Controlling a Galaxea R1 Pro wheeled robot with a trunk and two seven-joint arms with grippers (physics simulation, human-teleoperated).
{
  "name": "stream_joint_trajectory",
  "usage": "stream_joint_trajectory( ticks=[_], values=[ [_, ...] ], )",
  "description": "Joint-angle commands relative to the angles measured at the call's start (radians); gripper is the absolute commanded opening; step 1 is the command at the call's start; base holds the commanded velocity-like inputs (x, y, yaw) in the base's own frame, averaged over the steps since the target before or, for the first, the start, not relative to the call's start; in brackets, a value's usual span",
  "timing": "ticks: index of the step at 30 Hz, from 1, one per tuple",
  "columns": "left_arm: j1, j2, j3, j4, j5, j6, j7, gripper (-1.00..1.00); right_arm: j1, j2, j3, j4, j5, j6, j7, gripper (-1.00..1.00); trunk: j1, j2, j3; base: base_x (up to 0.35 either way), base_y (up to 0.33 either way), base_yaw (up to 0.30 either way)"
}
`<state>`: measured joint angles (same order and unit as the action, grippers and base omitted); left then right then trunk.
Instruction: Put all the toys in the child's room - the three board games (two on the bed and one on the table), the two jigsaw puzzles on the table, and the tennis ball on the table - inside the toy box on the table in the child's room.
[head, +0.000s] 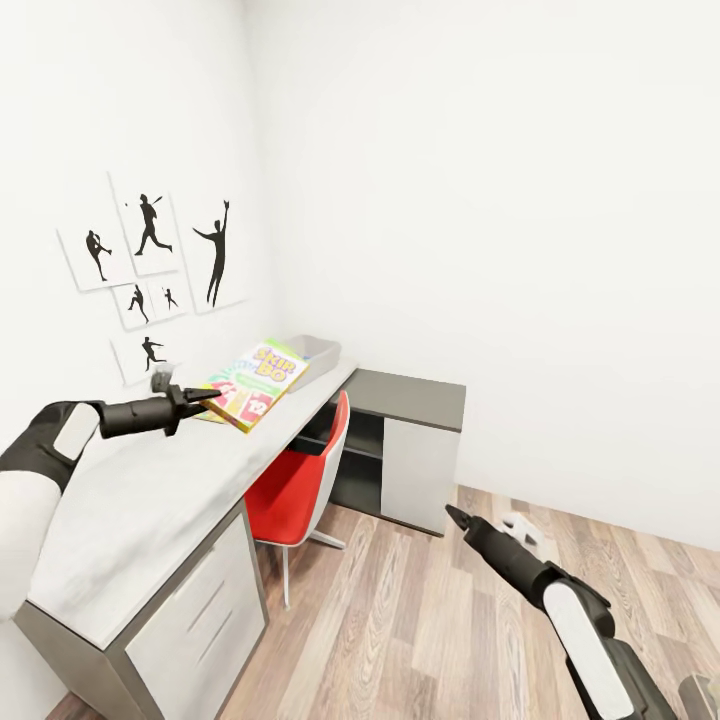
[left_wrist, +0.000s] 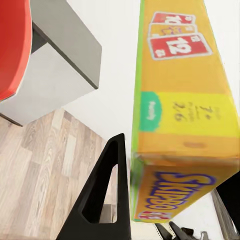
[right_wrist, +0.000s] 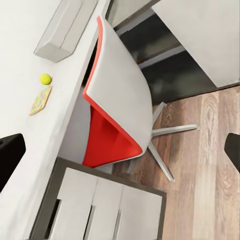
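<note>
The left fingers (head: 205, 394) held the SKIP-BO box (head: 254, 383) up over the tabletop (head: 150, 500), near the toy box (head: 312, 349). The right fingers (head: 455, 515) were wide apart above the floor (head: 420, 620). A ball (right_wrist: 45, 79) and a puzzle (right_wrist: 40, 100) lay on the tabletop.

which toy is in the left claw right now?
The SKIP-BO board game, gripped by the left claw; tennis ball and jigsaw puzzle lie on the table.

Flat yellow-edged "SKIP-BO" game box (head: 254, 385) raised above long grey desktop (head: 150, 500), tilted; grey sloped bin (head: 315, 349) behind; yellow-green ball (right_wrist: 45, 79) beside multicoloured puzzle mat (right_wrist: 40, 100).
</note>
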<state>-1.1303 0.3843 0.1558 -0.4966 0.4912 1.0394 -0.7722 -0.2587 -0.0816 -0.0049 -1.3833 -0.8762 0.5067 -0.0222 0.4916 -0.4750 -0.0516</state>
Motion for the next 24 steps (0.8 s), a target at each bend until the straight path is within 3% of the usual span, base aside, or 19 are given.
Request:
stream_joint_trajectory(
  ticks=[1,10,13,16,18,20,22,24],
  values=[
    [-0.003,-0.003,0.005,0.001,-0.005,0.004,0.006,-1.00,-0.001,-0.001,-0.001,-0.016,-0.006,0.005,-0.002,1.00,0.001,-0.002,-0.002,0.000,0.000,0.000],
    [-0.006,-0.010,0.009,0.001,0.000,0.005,0.026,-1.00,-0.002,-0.004,-0.002,-0.091,-0.006,0.010,-0.004,1.00,0.001,-0.002,-0.002,0.204,0.000,0.000],
    [-0.006,-0.010,0.009,0.001,0.000,0.004,0.027,-1.00,-0.002,0.000,0.000,-0.139,-0.006,0.049,-0.005,1.00,0.001,-0.002,-0.002,0.317,0.000,0.000],
    [-0.006,-0.010,0.009,-0.001,0.000,0.005,0.027,-1.00,-0.017,0.007,-0.005,-0.173,-0.005,0.138,-0.037,1.00,0.001,-0.002,-0.002,0.293,0.000,0.000],
    [-0.006,-0.011,0.010,-0.003,0.000,0.006,0.026,-1.00,-0.084,0.010,-0.007,-0.180,-0.009,0.228,-0.103,1.00,0.001,-0.002,-0.003,0.272,0.000,0.021],
    [-0.006,-0.011,0.010,-0.004,0.001,0.006,0.026,-1.00,-0.223,0.018,-0.009,-0.179,-0.018,0.366,-0.239,1.00,0.001,-0.002,-0.004,0.260,0.000,0.078],
    [-0.006,-0.011,0.010,-0.005,0.001,0.006,0.025,-1.00,-0.336,0.039,-0.007,-0.174,-0.040,0.456,-0.349,1.00,0.001,-0.002,-0.006,0.214,0.000,0.081],
    [-0.006,-0.012,0.010,-0.005,0.001,0.006,0.025,-1.00,-0.433,0.073,-0.006,-0.167,-0.060,0.498,-0.414,1.00,0.001,-0.002,-0.008,0.098,0.000,0.083]
  ],
)
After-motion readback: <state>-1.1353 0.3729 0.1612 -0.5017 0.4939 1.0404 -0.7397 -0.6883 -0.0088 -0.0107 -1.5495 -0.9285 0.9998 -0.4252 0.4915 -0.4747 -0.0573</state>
